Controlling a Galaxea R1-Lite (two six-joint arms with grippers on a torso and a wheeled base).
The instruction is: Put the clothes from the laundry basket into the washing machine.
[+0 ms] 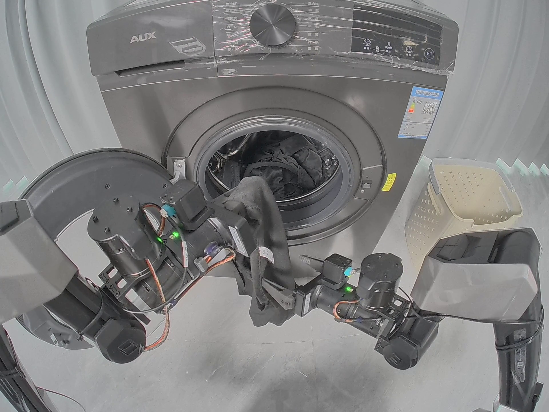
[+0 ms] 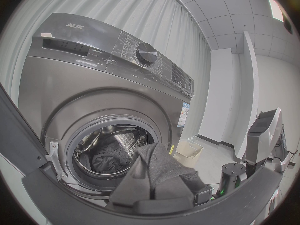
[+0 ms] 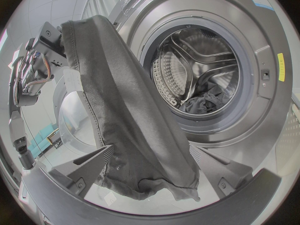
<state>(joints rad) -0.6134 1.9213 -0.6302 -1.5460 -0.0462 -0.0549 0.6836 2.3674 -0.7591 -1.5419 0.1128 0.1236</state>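
Left pincer (image 2: pixel 153 191): clamps dark grey fabric garment (image 2: pixel 162 163).
Right pincer (image 3: pixel 150 150): I read wide, astride garment.
Beside: beige perforated plastic laundry basket (image 1: pixel 474 195).

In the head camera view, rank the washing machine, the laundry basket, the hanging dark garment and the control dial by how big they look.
1. washing machine
2-3. laundry basket and dark garment: they look near alike. The garment hangs closer to the camera and the basket is partly hidden, so these two are left unranked.
4. control dial
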